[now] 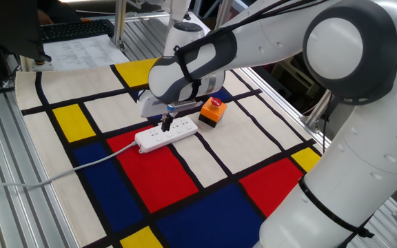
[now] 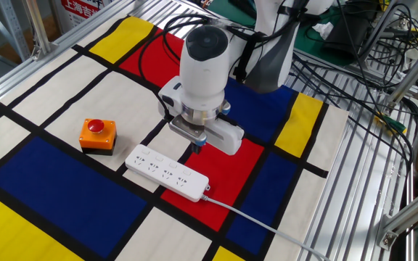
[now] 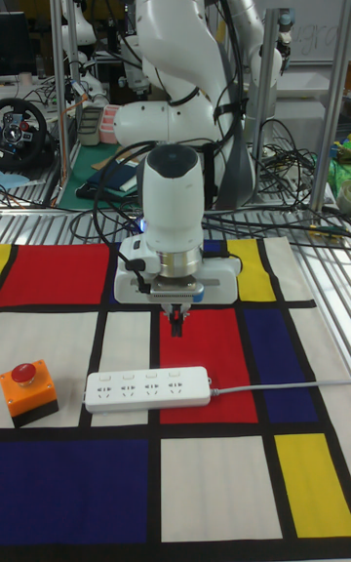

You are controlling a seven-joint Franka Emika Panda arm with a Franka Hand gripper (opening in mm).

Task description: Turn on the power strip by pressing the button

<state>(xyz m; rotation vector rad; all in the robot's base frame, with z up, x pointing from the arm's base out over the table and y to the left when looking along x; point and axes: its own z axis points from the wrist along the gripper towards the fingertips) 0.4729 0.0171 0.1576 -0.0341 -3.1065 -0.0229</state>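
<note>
While the power strip (image 2: 167, 172) lies flat on the checked cloth (image 2: 42, 116), the gripper (image 2: 197, 147) hangs just above and behind its corded end, apart from it; its fingers are shut.

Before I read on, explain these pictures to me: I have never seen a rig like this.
The big white jointed machine is a robot arm. Its hand is the small dark tip pointing down from the arm's round end. All three pictures show one moment, from cameras fixed on different sides of the table; the tall one faces the arm head-on. On the cloth of red, blue, yellow and white squares lies a long white power strip with a grey cord, and beside it an orange box with a red button. The hand holds nothing; it hangs just above the strip. Its fingers are shut.
</note>
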